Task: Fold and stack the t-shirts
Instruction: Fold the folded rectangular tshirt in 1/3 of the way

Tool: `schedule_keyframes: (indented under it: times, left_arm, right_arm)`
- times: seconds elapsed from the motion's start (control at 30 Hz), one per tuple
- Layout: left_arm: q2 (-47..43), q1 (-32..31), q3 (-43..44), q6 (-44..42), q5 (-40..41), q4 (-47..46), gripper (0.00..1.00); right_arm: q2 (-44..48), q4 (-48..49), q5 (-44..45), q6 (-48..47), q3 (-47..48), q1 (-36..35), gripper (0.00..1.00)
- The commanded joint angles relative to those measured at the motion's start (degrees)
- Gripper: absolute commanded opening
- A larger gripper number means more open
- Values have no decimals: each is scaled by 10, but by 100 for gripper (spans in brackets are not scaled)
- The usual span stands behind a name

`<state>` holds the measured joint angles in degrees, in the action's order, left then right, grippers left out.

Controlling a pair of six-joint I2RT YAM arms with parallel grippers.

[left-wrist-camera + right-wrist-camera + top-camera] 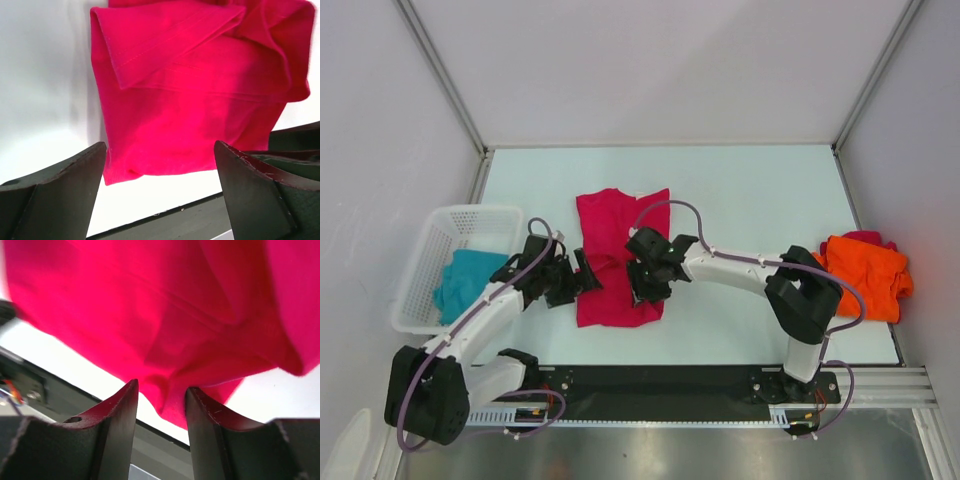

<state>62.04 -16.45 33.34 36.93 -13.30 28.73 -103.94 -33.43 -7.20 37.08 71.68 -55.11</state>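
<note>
Crimson-pink t-shirt [610, 215] lies half-folded mid-table; orange t-shirt [865, 275] heaped right, teal t-shirt [465, 280] in basket [470, 215]. Left gripper [160, 144] gapes empty; right gripper [162, 386] straddles a fold, hold uncertain.

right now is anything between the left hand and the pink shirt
Nothing visible. The left hand is open, with the pink shirt lying right below its open fingers.

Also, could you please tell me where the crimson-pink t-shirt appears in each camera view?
Top external: the crimson-pink t-shirt lies at the centre of the frame.
Left wrist: the t-shirt fills the upper centre and right.
Right wrist: the t-shirt fills the upper frame.
Shared landmark: the black rail just beyond its near hem.
</note>
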Motion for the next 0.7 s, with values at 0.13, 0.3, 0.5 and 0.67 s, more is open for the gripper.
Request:
schedule_keyframes:
  times: [0.13, 0.3, 0.5, 0.67]
  left_arm:
    - [-55, 4, 3, -3, 13, 22, 94]
    - [-69, 3, -9, -3, 9, 19, 94]
    - [-80, 3, -14, -3, 0, 20, 95]
    - [-85, 3, -14, -3, -4, 21, 94]
  right_arm:
    - [4, -47, 40, -4, 87, -21, 47]
    - [-3, -60, 46, 11, 100, -46, 46]
    - [0, -122, 98, 19, 166, -89, 46]
    - [8, -138, 105, 29, 194, -105, 46]
